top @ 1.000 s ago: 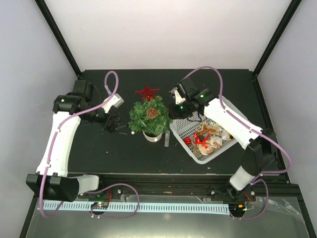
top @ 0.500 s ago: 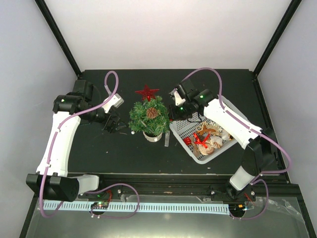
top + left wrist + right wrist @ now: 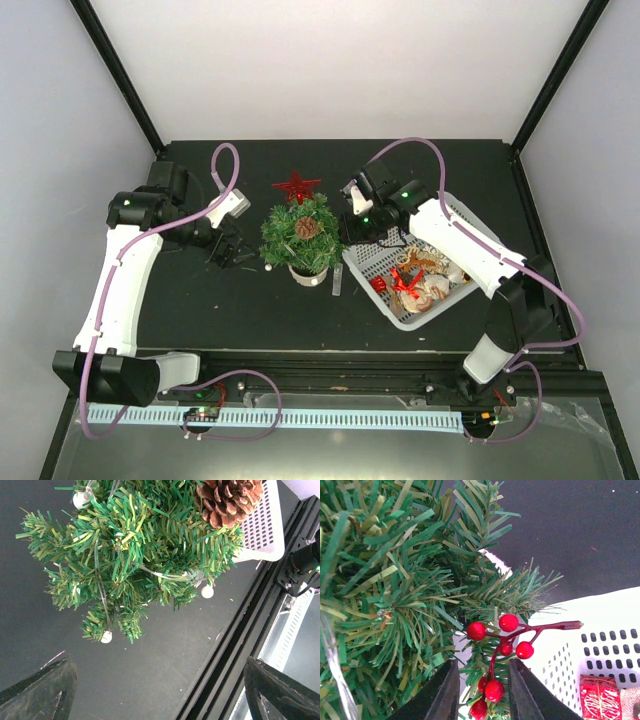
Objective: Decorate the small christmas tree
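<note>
Green and bushy, the small christmas tree (image 3: 298, 240) stands on the black counter (image 3: 200, 300) just left of a white basket (image 3: 408, 322). Left fingers (image 3: 42, 692) gape empty; right fingers (image 3: 442, 695) flank a red berry sprig (image 3: 508, 623), grip unclear.

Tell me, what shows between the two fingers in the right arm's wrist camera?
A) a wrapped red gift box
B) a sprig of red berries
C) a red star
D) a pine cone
B: in the right wrist view a sprig of red berries sits between the fingers of the right gripper, against the branches of the small christmas tree, while the pine cone rests on top of the tree.
</note>
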Available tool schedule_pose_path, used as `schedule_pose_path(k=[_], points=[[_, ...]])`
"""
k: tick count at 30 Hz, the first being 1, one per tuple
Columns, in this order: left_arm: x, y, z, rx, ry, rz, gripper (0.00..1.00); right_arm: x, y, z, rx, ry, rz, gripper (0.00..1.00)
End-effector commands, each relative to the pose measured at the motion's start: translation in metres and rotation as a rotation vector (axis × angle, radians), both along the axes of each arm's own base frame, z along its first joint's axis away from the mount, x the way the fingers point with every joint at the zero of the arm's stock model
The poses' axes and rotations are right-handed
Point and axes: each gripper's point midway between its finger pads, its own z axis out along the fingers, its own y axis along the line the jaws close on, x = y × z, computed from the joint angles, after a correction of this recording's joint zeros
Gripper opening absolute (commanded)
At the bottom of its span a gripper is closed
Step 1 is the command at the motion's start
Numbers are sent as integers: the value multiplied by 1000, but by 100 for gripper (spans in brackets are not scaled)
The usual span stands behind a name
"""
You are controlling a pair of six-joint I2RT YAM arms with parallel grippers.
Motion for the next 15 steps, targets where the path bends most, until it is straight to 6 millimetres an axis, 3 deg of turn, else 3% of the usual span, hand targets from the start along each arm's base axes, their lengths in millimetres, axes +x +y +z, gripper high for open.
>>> schedule_pose_path(k=[1,15], points=[[-1,-2,3,-23,-7,-13,91,4,-2,18,6,-45,-3,31],[-1,-2,-1,-28,-2,-15,91,4,-8,40,23,-112,-16,37]])
